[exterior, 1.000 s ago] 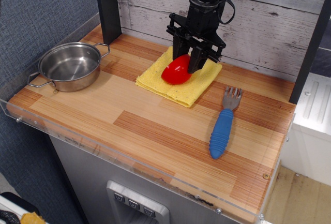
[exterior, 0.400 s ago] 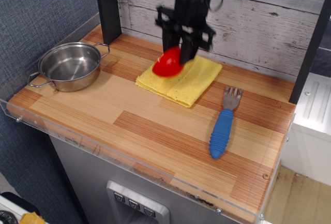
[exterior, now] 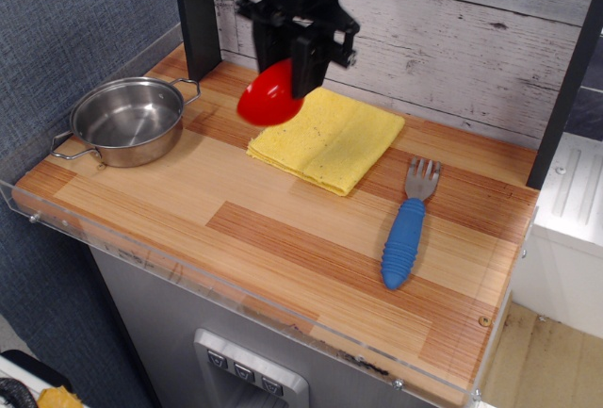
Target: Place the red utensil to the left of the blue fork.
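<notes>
The black robot arm comes down from the top of the picture, close to the grey wooden wall (exterior: 471, 31). Its gripper (exterior: 287, 73) points down, and its fingers are squeezed onto the rim of the red bowl (exterior: 268, 99). The bowl hangs tilted in the air, above the table (exterior: 283, 238). It sits over the spot between the steel pot (exterior: 127, 121) and the yellow cloth (exterior: 328, 137), near the cloth's left corner. The bowl's round bottom faces the camera and to the left.

The yellow cloth lies flat on the wooden table, turned like a diamond. Nothing sits on it.

The blue fork (exterior: 407, 229) lies on the table to the right of the cloth, well apart from the bowl. Its fat blue handle points toward the front edge, and its silver prongs point toward the wall, just past the cloth's right corner.

The steel pot stands at the left side of the table. It has two thin wire handles.

A dark post (exterior: 200, 12) stands at the back left corner. A see-through plastic strip (exterior: 188, 271) runs along the front edge of the table.
</notes>
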`<state>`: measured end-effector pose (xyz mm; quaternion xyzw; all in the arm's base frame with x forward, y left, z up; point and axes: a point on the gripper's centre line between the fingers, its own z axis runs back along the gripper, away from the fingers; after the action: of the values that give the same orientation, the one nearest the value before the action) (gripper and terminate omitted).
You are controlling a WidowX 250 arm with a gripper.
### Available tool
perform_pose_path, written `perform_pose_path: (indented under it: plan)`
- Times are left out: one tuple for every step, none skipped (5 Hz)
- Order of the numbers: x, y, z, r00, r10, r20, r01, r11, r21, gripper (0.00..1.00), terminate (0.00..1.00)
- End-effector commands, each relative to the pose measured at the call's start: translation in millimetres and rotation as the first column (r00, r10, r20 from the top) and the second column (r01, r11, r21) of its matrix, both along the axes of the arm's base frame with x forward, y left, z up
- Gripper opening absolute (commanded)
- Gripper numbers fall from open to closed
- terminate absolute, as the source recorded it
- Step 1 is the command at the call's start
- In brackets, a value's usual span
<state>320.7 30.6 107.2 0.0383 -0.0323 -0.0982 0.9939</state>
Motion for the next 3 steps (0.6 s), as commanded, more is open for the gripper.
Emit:
perform_pose_path:
  plan:
    - [-30, -33, -15, 0.994, -0.099, -0.038, 0.101, 0.994, 0.047, 0.0, 0.0]
    - [-34, -46, -25, 0.993, -0.101, -0.063, 0.105, 0.993, 0.051, 0.0, 0.0]
    - [-39, -62, -21, 0.99, -0.129, -0.048, 0.133, 0.988, 0.082, 0.0, 0.0]
